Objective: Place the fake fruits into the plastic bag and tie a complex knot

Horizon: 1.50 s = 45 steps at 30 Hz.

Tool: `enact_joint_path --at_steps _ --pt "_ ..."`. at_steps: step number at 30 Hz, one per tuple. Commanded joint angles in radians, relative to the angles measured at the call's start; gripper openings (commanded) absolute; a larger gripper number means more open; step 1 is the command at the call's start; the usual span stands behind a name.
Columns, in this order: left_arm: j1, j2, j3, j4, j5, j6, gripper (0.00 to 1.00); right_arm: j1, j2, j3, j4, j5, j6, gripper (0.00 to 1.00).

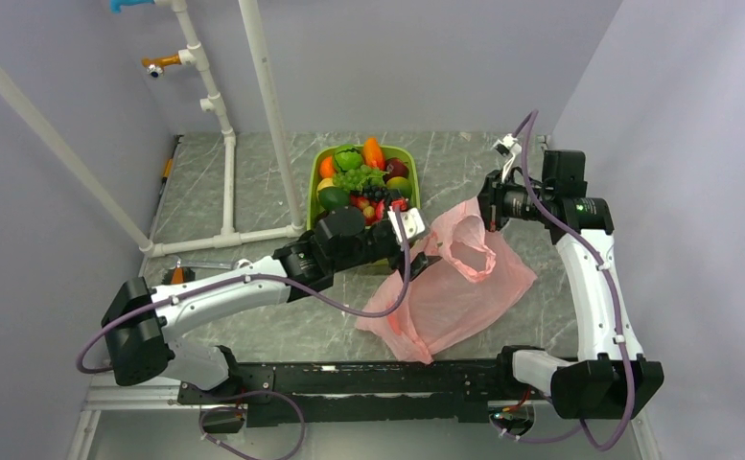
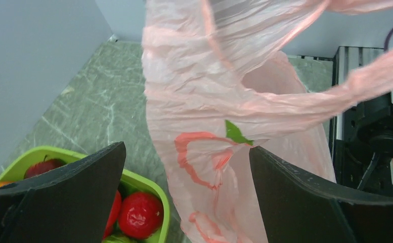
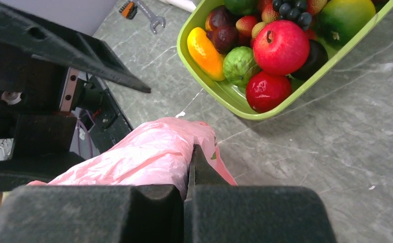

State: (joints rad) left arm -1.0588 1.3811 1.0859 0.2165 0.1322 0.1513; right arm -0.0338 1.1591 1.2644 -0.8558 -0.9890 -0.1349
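The fake fruits [image 1: 363, 177] lie heaped in a lime-green tray [image 1: 313, 192] at the back of the table; a red apple [image 3: 281, 46] tops the pile. The pink plastic bag [image 1: 454, 283] lies right of the tray with its mouth lifted. My right gripper [image 1: 485, 213] is shut on the bag's upper edge [image 3: 148, 157] and holds it up. My left gripper [image 1: 416, 244] stands open at the bag's mouth. Its fingers [image 2: 83, 187] straddle the hanging bag [image 2: 209, 101] without pinching it. A red fruit [image 2: 140, 213] shows below the left finger. No knot is in view.
A white pipe frame [image 1: 229, 182] stands at the back left. A wrench [image 3: 151, 17] and an orange-handled tool [image 1: 176, 273] lie on the table's left side. Grey walls close in both sides. The black base rail [image 1: 349, 379] runs along the near edge.
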Motion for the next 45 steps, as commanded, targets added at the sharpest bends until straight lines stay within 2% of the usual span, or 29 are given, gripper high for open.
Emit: enact_joint_path --at_steps 1,4,7,9,10,11,14,15,17,19,20,21,23,25,27,32,34,36,39,45 --pt "-0.032 -0.029 -0.006 0.131 0.116 0.092 0.99 0.009 -0.021 -0.007 0.016 0.036 0.075 0.0" --pt "-0.089 -0.023 -0.03 0.185 0.035 0.241 0.99 0.009 -0.019 -0.013 0.024 0.038 0.11 0.0" --pt "-0.1 0.026 0.036 0.216 -0.118 0.299 0.99 0.02 -0.019 -0.011 -0.019 0.018 0.064 0.0" --pt "-0.078 0.055 0.103 0.189 -0.164 0.31 0.92 0.024 -0.013 -0.003 -0.069 0.019 -0.028 0.0" --pt "-0.045 0.052 0.125 0.154 -0.123 0.273 0.82 0.024 -0.004 0.009 -0.117 0.009 -0.091 0.0" --pt "-0.002 0.038 0.138 0.121 -0.065 0.206 0.67 0.024 0.006 0.026 -0.17 -0.003 -0.173 0.0" --pt "0.142 -0.001 0.154 0.007 0.178 -0.097 0.06 0.021 0.036 0.073 -0.305 0.005 -0.41 0.0" --pt "0.183 -0.007 0.146 -0.007 0.303 -0.195 0.0 0.017 0.052 0.084 -0.314 0.018 -0.457 0.0" --pt "0.239 -0.014 0.116 0.043 0.464 -0.385 0.0 0.0 0.1 0.118 -0.321 0.025 -0.549 0.0" --pt "0.261 -0.003 0.092 0.11 0.562 -0.567 0.0 -0.009 0.171 0.169 -0.305 0.027 -0.606 0.0" --pt "0.265 0.006 0.079 0.147 0.587 -0.651 0.0 -0.012 0.212 0.195 -0.273 0.034 -0.599 0.09" --pt "0.27 0.016 0.063 0.199 0.598 -0.749 0.0 -0.012 0.245 0.219 -0.217 0.052 -0.557 0.22" --pt "0.278 0.033 0.031 0.274 0.562 -0.906 0.0 -0.012 0.308 0.256 -0.081 0.128 -0.408 0.59" --pt "0.294 0.054 0.025 0.264 0.491 -0.996 0.0 -0.021 0.324 0.301 -0.016 0.206 -0.33 0.74" --pt "0.319 0.068 0.019 0.253 0.416 -1.039 0.0 -0.037 0.277 0.293 0.019 0.262 -0.261 0.82" --pt "0.353 0.107 0.04 0.236 0.365 -1.079 0.0 -0.046 -0.006 0.106 0.038 0.374 -0.114 0.82" --pt "0.354 0.12 0.049 0.237 0.367 -1.092 0.0 -0.046 -0.127 0.02 0.054 0.398 -0.053 0.77" --pt "0.353 0.128 0.053 0.233 0.353 -1.112 0.0 -0.045 -0.202 -0.033 0.037 0.337 -0.019 0.73" --pt "0.354 0.138 0.053 0.253 0.371 -1.126 0.0 -0.014 -0.222 -0.09 0.064 0.255 0.058 0.72" --pt "0.35 0.128 0.047 0.256 0.38 -1.134 0.0 0.102 -0.116 -0.123 0.253 0.328 0.164 0.74"
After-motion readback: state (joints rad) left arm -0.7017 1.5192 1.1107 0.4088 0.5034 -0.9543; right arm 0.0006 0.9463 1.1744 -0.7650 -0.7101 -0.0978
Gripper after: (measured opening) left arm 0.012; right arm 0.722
